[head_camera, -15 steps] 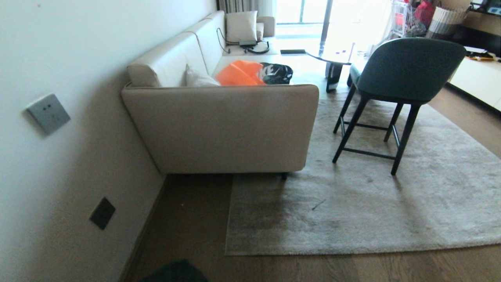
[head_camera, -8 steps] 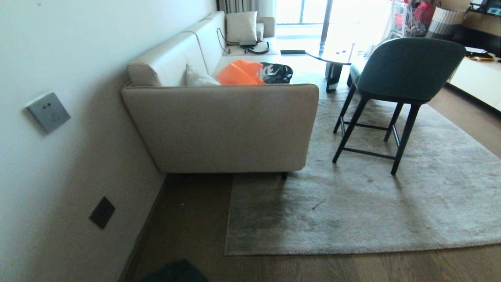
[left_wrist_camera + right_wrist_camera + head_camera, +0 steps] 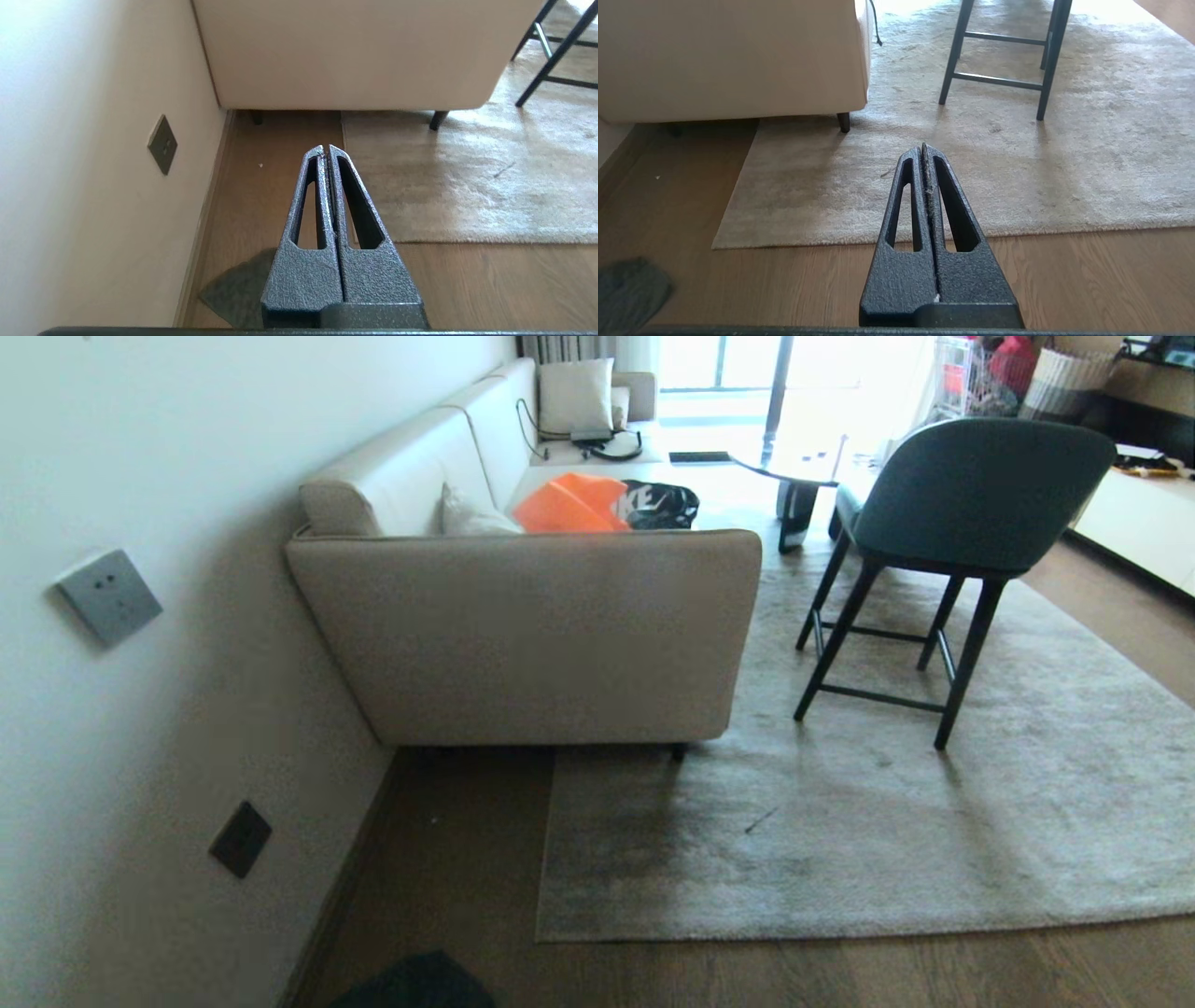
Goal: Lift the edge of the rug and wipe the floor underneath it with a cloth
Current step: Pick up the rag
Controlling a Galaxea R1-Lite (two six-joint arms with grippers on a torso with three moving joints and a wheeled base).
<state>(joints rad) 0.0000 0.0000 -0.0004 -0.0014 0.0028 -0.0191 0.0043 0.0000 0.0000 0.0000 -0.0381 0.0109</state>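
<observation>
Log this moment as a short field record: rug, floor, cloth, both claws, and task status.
rug: lies flat, near edge on the floor, not lifted
floor: bare wood strip between wall and rug
cloth: on the floor by the wall, apart from the rug
left claw: shut, empty, above the floor strip
right claw: shut, empty, above the rug's near edge
sofa: one leg on the rug
status: nothing started yet

Beige sofa (image 3: 541,635) (orange fabric (image 3: 569,506) on seat), dark green chair (image 3: 971,495), wall sockets (image 3: 108,595)
</observation>
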